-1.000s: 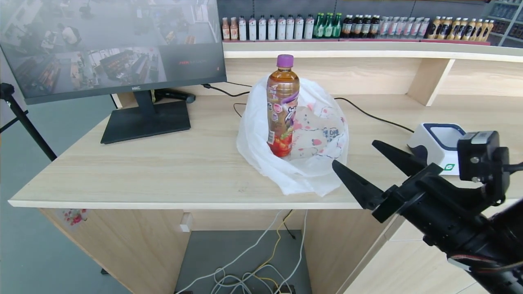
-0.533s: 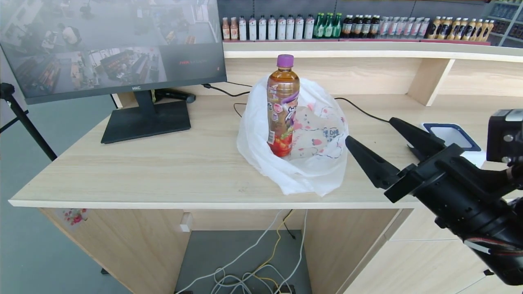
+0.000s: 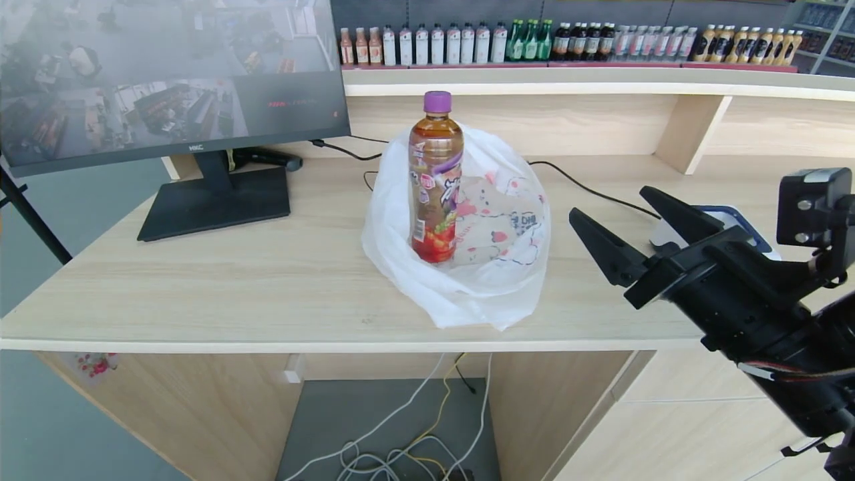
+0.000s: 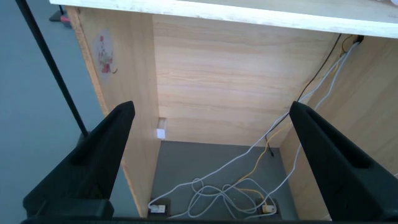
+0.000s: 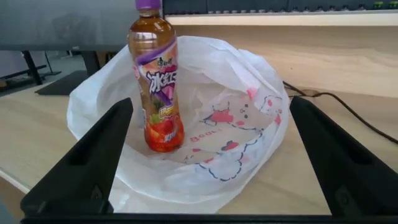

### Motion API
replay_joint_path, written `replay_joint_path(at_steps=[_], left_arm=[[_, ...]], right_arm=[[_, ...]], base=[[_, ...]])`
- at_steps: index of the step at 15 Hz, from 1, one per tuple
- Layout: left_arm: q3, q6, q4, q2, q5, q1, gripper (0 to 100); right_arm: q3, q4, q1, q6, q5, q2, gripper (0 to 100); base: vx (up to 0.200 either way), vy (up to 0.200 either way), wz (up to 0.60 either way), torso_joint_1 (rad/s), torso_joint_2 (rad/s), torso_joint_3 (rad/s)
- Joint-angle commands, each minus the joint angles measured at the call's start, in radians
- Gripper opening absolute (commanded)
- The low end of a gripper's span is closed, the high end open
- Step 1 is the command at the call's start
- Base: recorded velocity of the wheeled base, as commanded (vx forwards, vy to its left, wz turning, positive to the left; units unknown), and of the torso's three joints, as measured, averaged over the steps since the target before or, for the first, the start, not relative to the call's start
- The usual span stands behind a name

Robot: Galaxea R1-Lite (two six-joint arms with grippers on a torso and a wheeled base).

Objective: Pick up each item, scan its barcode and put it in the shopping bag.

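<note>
– White plastic shopping bag (image 3: pixel 467 287) sits open on the pale wood table (image 3: pixel 234 287). Upright inside it is the tea bottle (image 3: pixel 435 180), purple cap poking well above the bag's rim!

– And the right gripper (image 3: pixel 609 202)?

– Just off the bag's right side, near it but not touching. Its fingers are spread wide with nothing between them. Its wrist camera looks straight into the bag (image 5: pixel 249 143): the bottle (image 5: pixel 155 81) stands toward one side, and the printed inner wall is bare beside it.

– Anything behind that arm?

– The white and blue scanner (image 3: pixel 748 224), mostly hidden by the gripper's far finger and body. A black cable (image 3: pixel 588 190) runs across the table from behind the bag towards it.

– What about the other side?

– A black monitor (image 3: pixel 167 73) on its flat stand (image 3: pixel 214 204), well apart from the bag on the left. Something dark lies behind the stand, and I can't tell what. At the back, a row of drink bottles (image 3: pixel 534 43) lines the shelf.

– Left gripper?

– The left gripper (image 4: pixel 211 107) is down below the tabletop, fingers wide apart and holding nothing. It faces the table's wooden side panels, with a tangle of cables (image 4: pixel 217 186) on the floor between them.
</note>
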Motion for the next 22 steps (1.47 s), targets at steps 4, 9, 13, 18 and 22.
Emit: replay_joint_path(at_steps=[4, 9, 13, 18, 22], left_arm=[[0.000, 0.000, 0.002, 0.000, 0.000, 0.000, 100], [0.000, 0.000, 0.000, 0.000, 0.000, 0.000, 100], [0.000, 0.000, 0.000, 0.000, 0.000, 0.000, 100], [0.000, 0.000, 0.002, 0.000, 0.000, 0.000, 100], [0.000, 0.000, 0.000, 0.000, 0.000, 0.000, 100]], right_arm=[[0.021, 0.000, 0.002, -0.003, -0.001, -0.003, 100], [0.035, 0.000, 0.002, -0.001, -0.001, -0.003, 100], [0.047, 0.000, 0.005, -0.001, 0.001, -0.001, 100], [0.087, 0.000, 0.005, -0.001, -0.001, -0.015, 100], [0.089, 0.000, -0.003, -0.001, -0.001, -0.017, 100]], base=[[0.000, -0.200, 0.00, -0.002, 0.00, 0.004], [0.000, -0.200, 0.00, 0.001, 0.00, 0.005], [0.000, -0.200, 0.00, -0.001, 0.00, 0.001], [0.000, -0.200, 0.00, 0.001, 0.01, 0.002], [0.000, -0.200, 0.00, 0.004, 0.00, 0.001]])
